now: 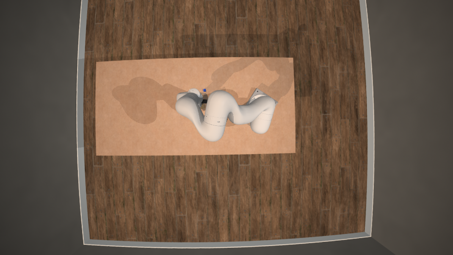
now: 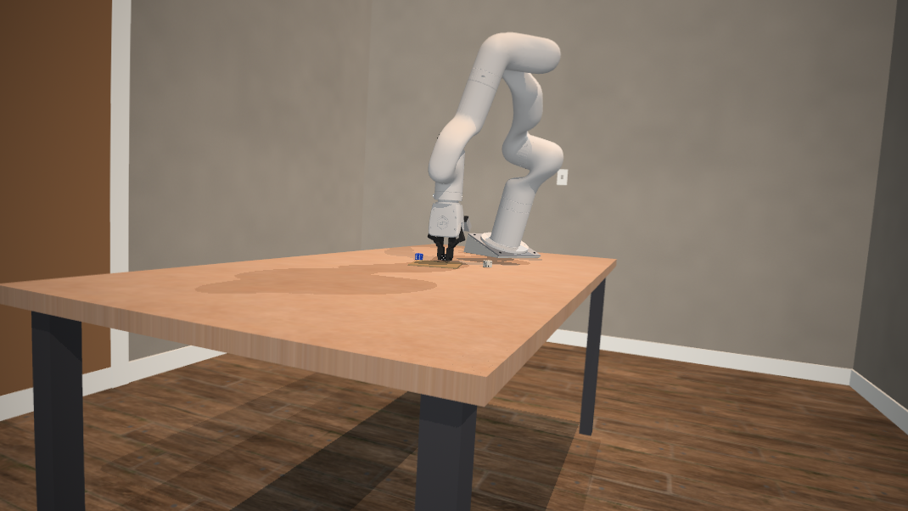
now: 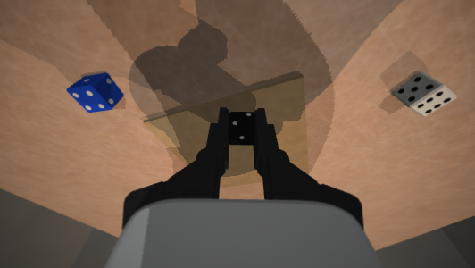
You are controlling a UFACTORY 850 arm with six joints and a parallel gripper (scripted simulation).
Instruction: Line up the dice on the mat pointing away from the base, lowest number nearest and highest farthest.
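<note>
My gripper (image 3: 241,121) (image 2: 445,255) is shut on a black die (image 3: 241,127), whose face towards the wrist camera shows three white pips. It hangs straight down over the thin olive mat (image 3: 287,100) (image 2: 428,264), with the fingertips almost at the mat's surface. I cannot tell whether the die touches the mat. A blue die (image 3: 95,92) (image 2: 418,255) (image 1: 204,90) lies on the table just off the mat on one side. A white die (image 3: 424,94) (image 2: 486,262) lies on the table off the mat on the other side. In the overhead view the arm hides the mat, the gripper and the white die.
The wooden table (image 1: 126,136) (image 2: 380,317) (image 3: 67,147) carries the robot's base (image 1: 258,93) (image 2: 501,249), which stands close behind the mat. The arm's shadow falls across the mat and the table.
</note>
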